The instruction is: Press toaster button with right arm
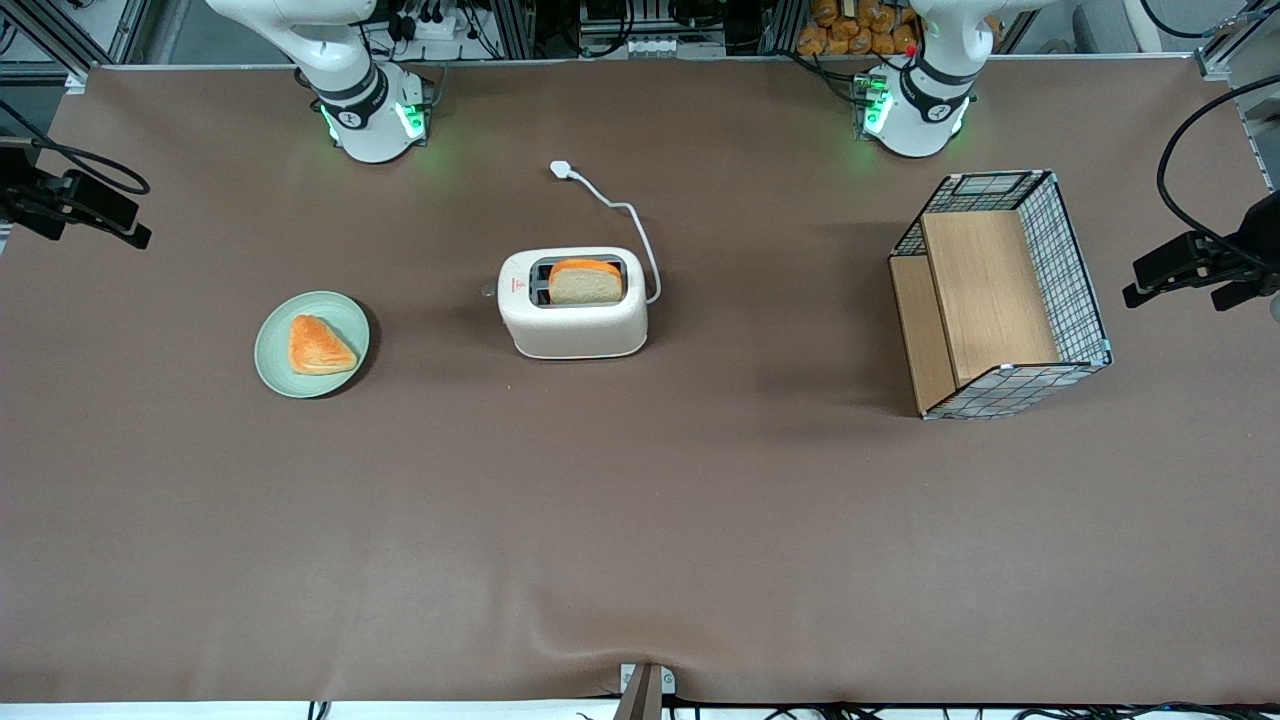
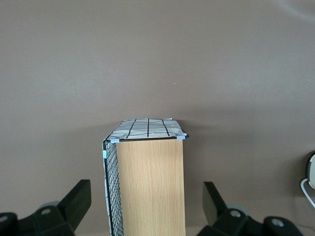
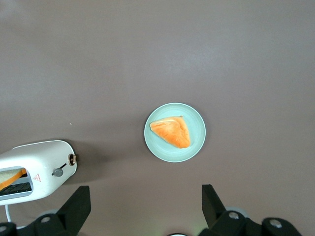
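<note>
Toaster (image 1: 573, 305) stands mid-table, between the plate (image 1: 277, 365) toward the working arm's end and the mesh basket (image 1: 1075, 270) toward the parked arm's end. A bread slice (image 1: 585, 284) sits in one slot. The button (image 1: 487, 291) is a tiny grey knob jutting from the narrow end that faces the plate. The cord (image 1: 625, 215) trails from the toaster's other end to a plug lying loose on the table, farther from the front camera.

The right arm's gripper shows at the far left edge of the front view. It hangs high over the table near the plate with its fingers (image 3: 76, 206) spread wide apart, holding nothing. The press has not yet begun.

Risks from here, as I judge them:
- The button is very small. With the fingers this wide it could pass between them untouched.
- A second round knob (image 3: 73, 159) sits just beside the button (image 3: 58, 172), and the gripper could land on that one.
- A sideways push rather than a downward one would likely slide the light toaster along the cloth.
- The pastry (image 3: 172, 132) and its plate lie near the descent path, and a low sweep could clip them.
</note>
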`<state>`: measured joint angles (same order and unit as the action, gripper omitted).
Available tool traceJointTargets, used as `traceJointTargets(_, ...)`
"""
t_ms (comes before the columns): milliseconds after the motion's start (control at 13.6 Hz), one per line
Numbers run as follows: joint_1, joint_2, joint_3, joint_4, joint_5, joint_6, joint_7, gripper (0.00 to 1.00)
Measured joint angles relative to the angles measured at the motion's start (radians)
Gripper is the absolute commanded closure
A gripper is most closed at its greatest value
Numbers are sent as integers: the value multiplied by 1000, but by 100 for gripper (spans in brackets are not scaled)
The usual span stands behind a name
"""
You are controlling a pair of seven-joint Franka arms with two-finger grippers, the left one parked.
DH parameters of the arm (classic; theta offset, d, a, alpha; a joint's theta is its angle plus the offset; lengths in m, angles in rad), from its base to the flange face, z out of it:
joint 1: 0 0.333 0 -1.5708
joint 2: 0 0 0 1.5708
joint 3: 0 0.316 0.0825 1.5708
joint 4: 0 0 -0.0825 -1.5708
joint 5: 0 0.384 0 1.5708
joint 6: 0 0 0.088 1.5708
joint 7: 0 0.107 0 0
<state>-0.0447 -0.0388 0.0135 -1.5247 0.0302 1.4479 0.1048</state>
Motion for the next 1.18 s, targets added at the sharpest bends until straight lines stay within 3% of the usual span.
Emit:
traceJointTargets(881, -9, 90, -8, 88, 13, -125, 3, 0)
traceJointTargets(1175, -9, 110, -6, 40, 114, -170, 4, 0)
